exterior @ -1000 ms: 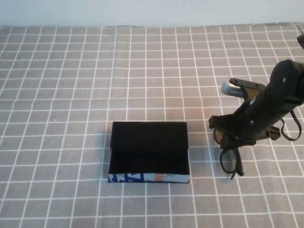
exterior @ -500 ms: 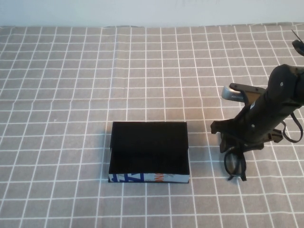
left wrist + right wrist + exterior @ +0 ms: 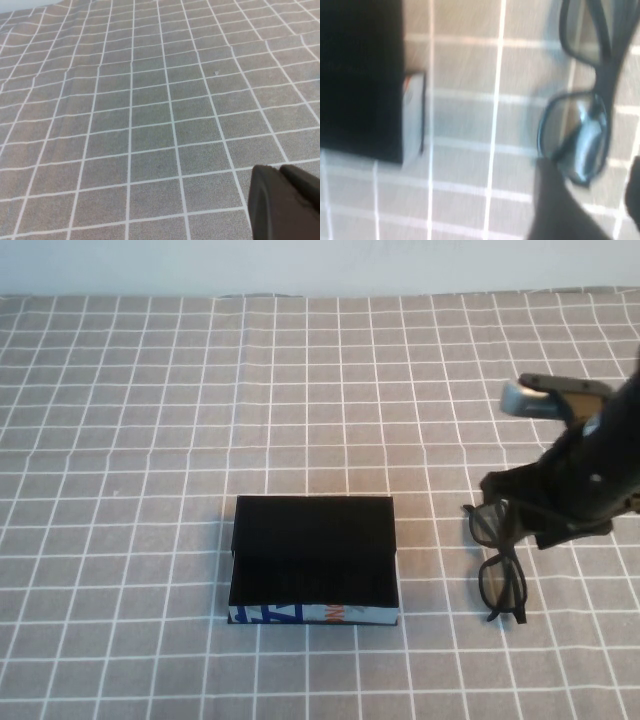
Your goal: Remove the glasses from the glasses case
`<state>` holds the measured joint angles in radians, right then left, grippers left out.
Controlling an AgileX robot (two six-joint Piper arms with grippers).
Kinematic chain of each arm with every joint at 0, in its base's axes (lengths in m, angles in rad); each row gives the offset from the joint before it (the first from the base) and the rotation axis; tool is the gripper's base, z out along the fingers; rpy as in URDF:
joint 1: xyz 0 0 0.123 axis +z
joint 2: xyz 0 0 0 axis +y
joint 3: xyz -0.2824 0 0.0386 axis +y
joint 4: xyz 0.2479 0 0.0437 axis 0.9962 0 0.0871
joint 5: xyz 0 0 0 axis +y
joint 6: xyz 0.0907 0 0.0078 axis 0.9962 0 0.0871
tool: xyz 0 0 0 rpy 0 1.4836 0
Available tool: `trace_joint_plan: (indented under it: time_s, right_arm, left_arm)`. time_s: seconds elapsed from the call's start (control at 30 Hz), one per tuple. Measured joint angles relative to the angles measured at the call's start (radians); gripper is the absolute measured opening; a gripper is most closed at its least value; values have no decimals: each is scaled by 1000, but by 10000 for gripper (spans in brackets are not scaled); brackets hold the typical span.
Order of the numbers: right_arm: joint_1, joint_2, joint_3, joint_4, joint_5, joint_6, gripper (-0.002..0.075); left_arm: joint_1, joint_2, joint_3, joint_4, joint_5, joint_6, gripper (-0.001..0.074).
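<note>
The black glasses case [image 3: 314, 558] lies open on the checked cloth, its blue, white and orange strip facing the near edge. The black thick-framed glasses [image 3: 500, 585] lie on the cloth just right of the case, apart from it. My right gripper [image 3: 520, 512] hangs open just above the far lens, holding nothing. In the right wrist view the glasses [image 3: 600, 80] lie beyond the gripper [image 3: 590, 172], and the case [image 3: 360, 75] is off to the side. My left gripper [image 3: 279, 172] is shut and empty over bare cloth, outside the high view.
A grey cloth with a white grid [image 3: 150, 390] covers the whole table. A pale wall runs along the far edge. Bare cloth lies left of and behind the case.
My right gripper has let go of the glasses and moved right and away from them. The glasses now lie on the cloth to the right of the case.
</note>
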<state>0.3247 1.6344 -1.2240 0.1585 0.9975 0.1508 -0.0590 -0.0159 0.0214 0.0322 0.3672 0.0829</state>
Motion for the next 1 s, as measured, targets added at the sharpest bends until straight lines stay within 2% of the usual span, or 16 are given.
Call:
trace_joint_plan:
  time_s: [0.1, 0.17, 0.27, 0.47, 0.7, 0.83, 1.0]
  right_arm:
    - [4, -99, 45, -6, 20, 0, 182]
    - [17, -185, 97, -7, 18, 0, 82]
    - [46, -323, 192, -7, -9, 0, 11]
    - [71, -600, 393, 6, -90, 0, -13]
    - [71, -797, 511, -57, -135, 0, -16]
    - [71, -841, 628, -106, -286, 0, -16]
    - [48, -879, 813, -190, -601, -2, -16]
  left_arm:
    - [0, 0, 0, 0, 0, 0, -4]
    - [0, 0, 0, 0, 0, 0, -4]
    - [0, 0, 0, 0, 0, 0, -5]
    - [0, 0, 0, 0, 0, 0, -4]
    - [0, 0, 0, 0, 0, 0, -4]
    - [0, 0, 0, 0, 0, 0, -4]
    - [0, 0, 0, 0, 0, 0, -4]
